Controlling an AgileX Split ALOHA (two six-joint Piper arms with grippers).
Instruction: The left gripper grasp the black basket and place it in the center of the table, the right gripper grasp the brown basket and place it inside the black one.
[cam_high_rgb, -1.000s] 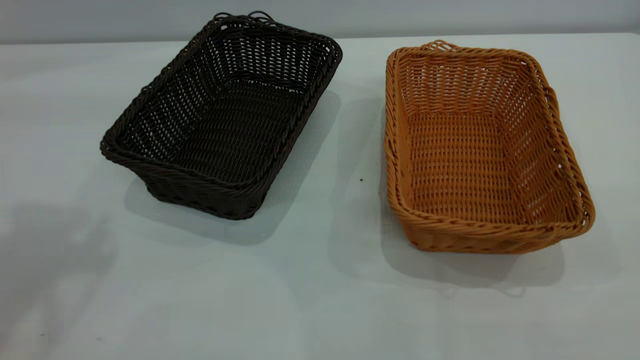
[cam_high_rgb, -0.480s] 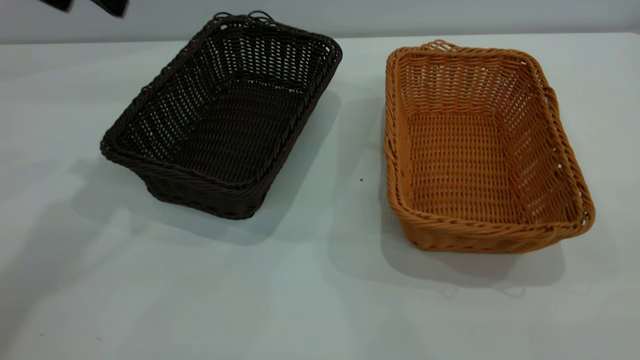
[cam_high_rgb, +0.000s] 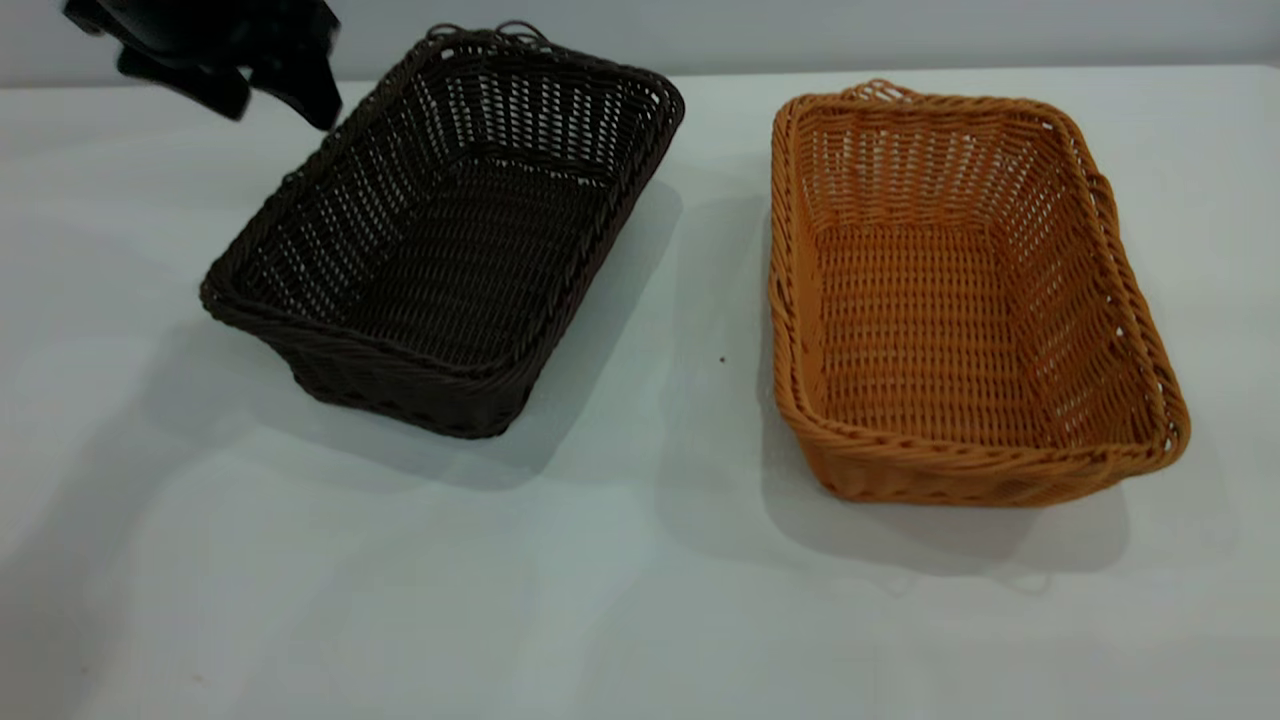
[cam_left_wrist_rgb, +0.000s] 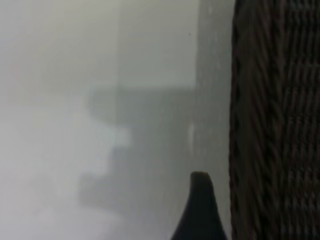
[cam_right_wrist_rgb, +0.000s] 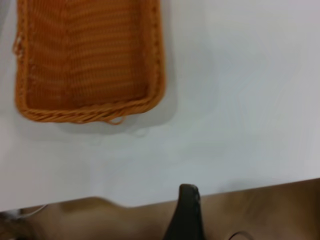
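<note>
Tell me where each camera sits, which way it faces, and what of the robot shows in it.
Exterior view: in front of the rig, looking down on the table, the black basket and the brown basket; the left gripper shows at the far left.
Left wrist view: on the left arm, looking down beside the black basket's rim; one dark fingertip shows.
Right wrist view: on the right arm, looking down past the table's edge at the brown basket; one fingertip shows.
Shared: each wrist view shares its basket with the exterior view.

I see a bare lane of desk between the black basket and the brown basket, wide open desk in front, and my left pincer crowding the black basket's far-left rim.
</note>
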